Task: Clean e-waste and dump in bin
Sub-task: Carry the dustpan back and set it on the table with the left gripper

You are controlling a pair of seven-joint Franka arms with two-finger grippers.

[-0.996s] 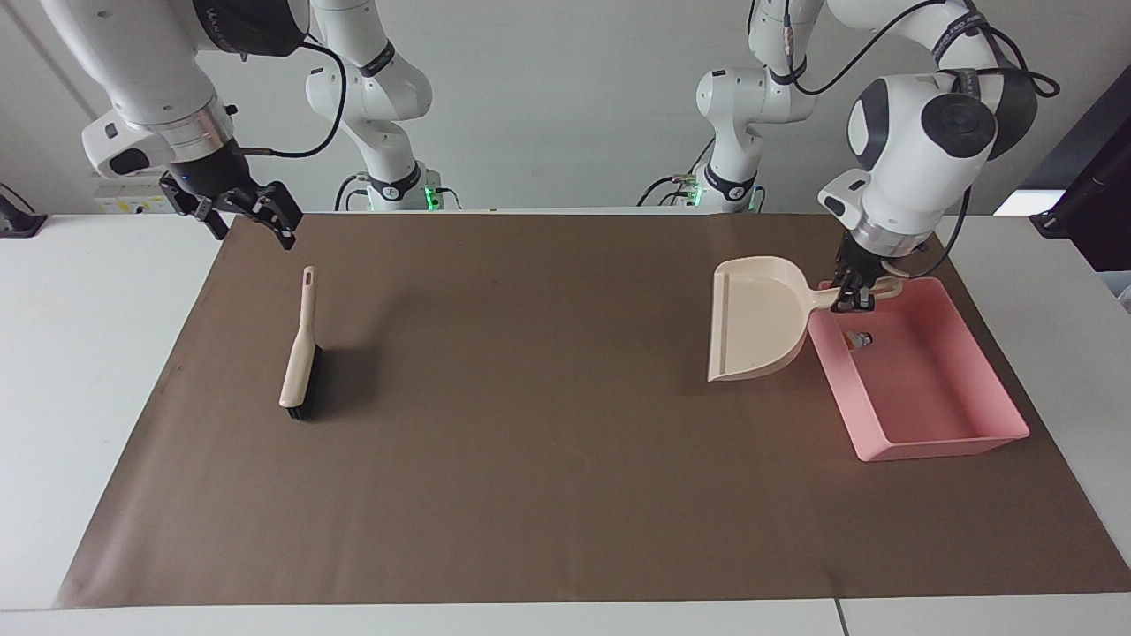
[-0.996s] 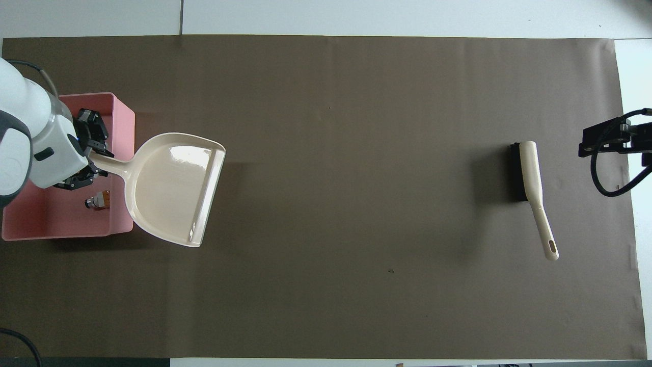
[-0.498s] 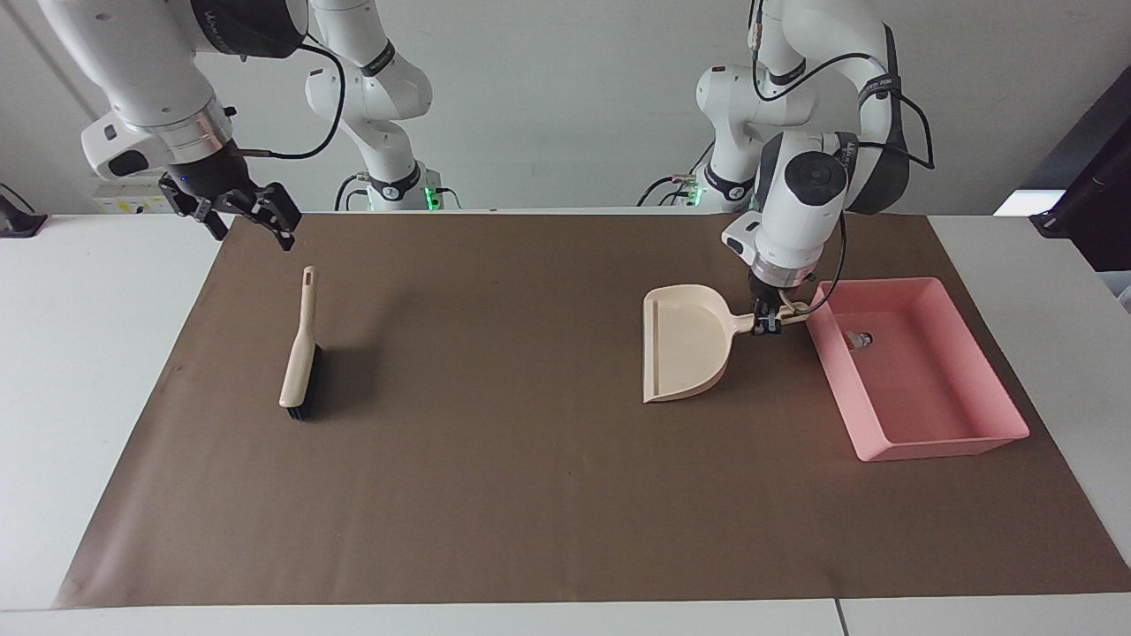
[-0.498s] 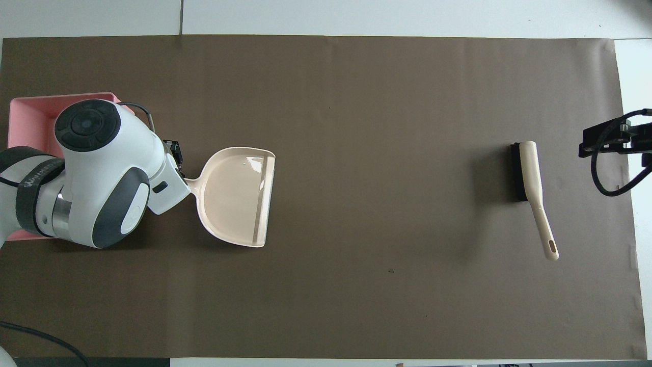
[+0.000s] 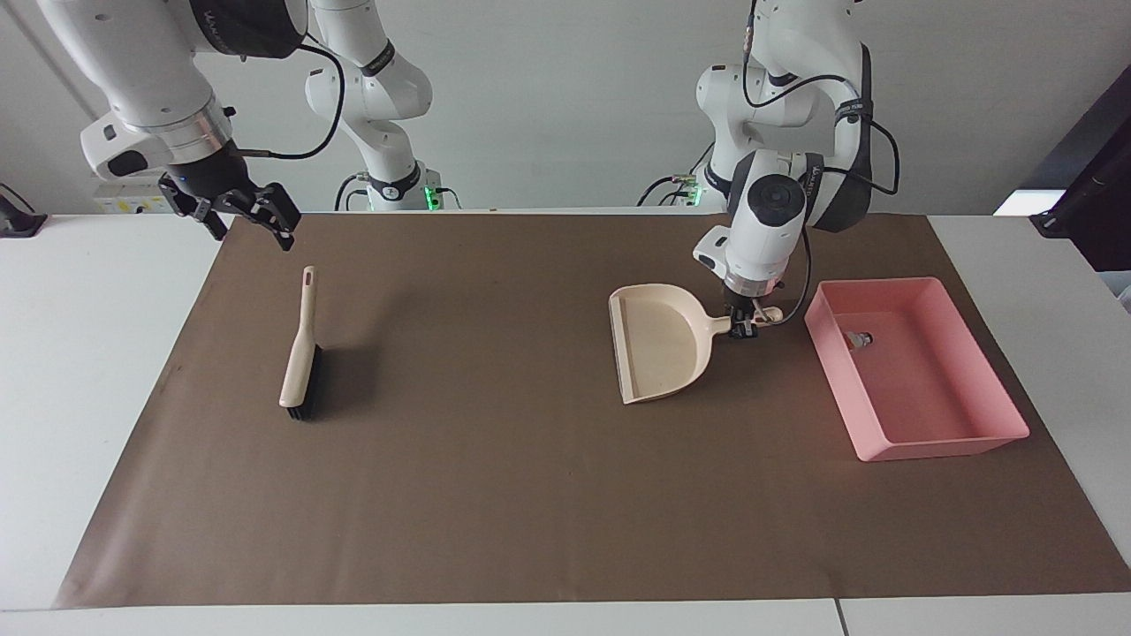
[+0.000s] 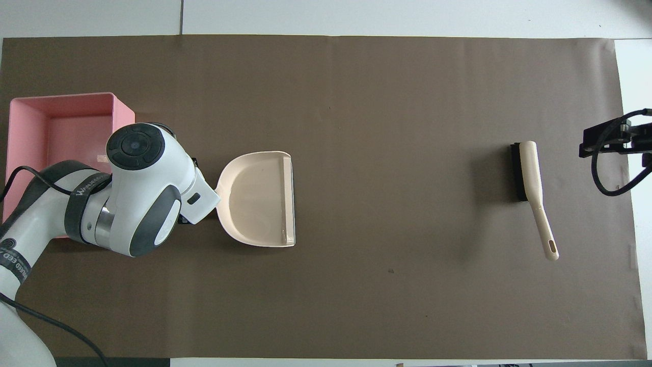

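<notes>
The pink bin [image 5: 942, 446] stands at the left arm's end of the mat. One small grey and white bit of e-waste [image 5: 857, 338] lies in it, near the wall nearest the robots. My left gripper [image 5: 741, 328] is shut on the handle of the beige dustpan [image 5: 658, 349], which is level and low over the mat beside the bin, its mouth toward the middle of the table. In the overhead view the left arm covers its gripper and part of the bin [image 6: 61, 98]; the dustpan [image 6: 260, 199] looks empty. My right gripper [image 5: 252, 216] waits open high above the middle of the mat's end edge.
A beige hand brush [image 5: 300, 353] with black bristles lies on the brown mat at the right arm's end, its handle pointing toward the robots; it also shows in the overhead view [image 6: 530, 188]. White table surrounds the mat [image 5: 530, 495].
My left gripper has carried the dustpan from the bin's edge toward the middle of the table and lowered it. The right arm and the brush have not moved.
</notes>
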